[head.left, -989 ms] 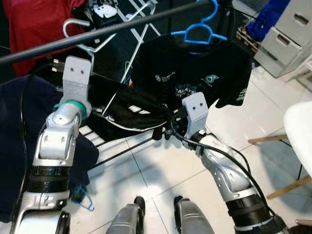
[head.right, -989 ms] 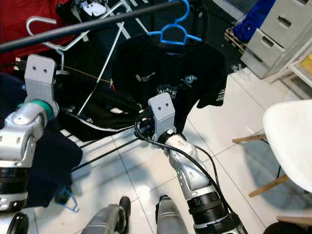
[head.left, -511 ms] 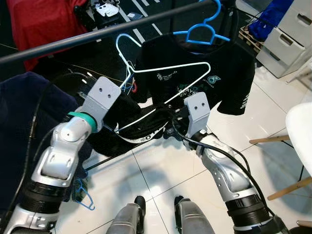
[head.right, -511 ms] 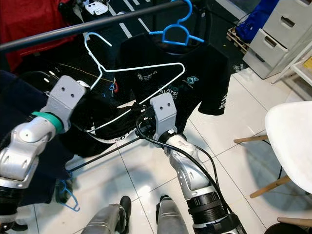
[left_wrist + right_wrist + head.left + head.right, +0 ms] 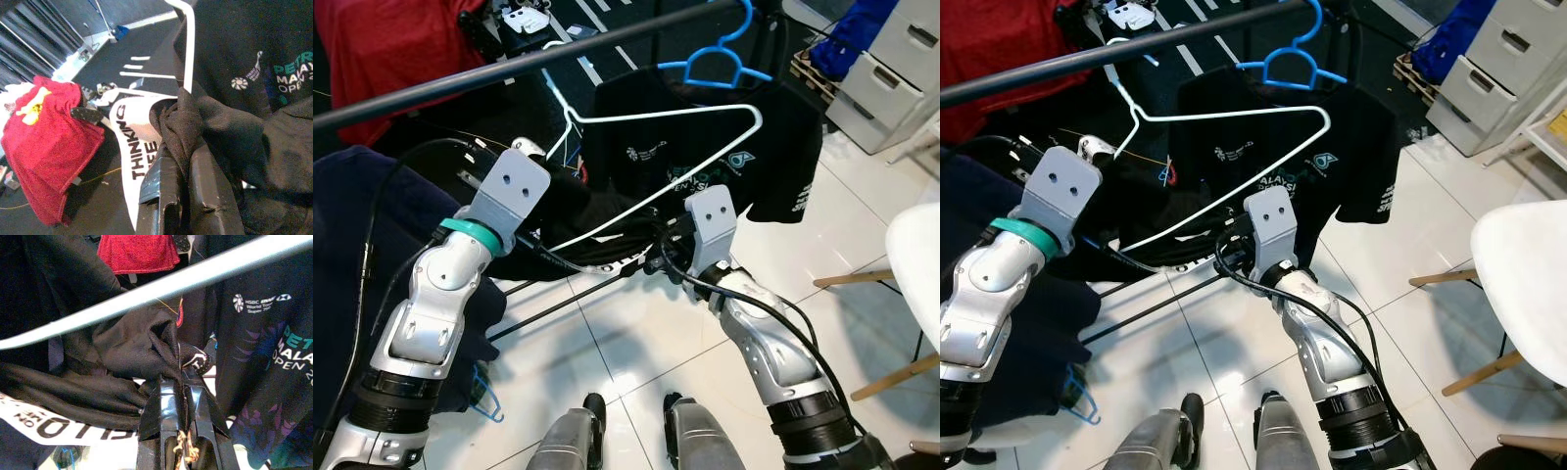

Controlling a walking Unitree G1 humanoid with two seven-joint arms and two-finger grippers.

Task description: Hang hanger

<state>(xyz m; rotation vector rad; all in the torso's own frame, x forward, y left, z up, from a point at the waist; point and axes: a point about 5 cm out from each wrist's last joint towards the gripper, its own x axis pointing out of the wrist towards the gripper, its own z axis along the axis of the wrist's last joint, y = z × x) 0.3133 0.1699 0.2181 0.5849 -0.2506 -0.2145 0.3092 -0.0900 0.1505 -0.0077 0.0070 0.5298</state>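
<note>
Both pincers clamp the black garment (image 5: 597,220) — left gripper (image 5: 181,142) and right gripper (image 5: 178,377) pinching bunched cloth — with the white hanger (image 5: 656,162) tilted below the rail (image 5: 509,64), so lift evenly and steer its hook over.

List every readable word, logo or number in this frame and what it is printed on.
"THINKING" with a cut-off second line: white panel of the crumpled black garment pinched in the left gripper.
"HSBC", "World Tour": black printed T-shirt hanging on the blue plastic hanger.
"PETR", "MALAY", "OPEN": same T-shirt, cut off.
Other shirt print: too small.
</note>
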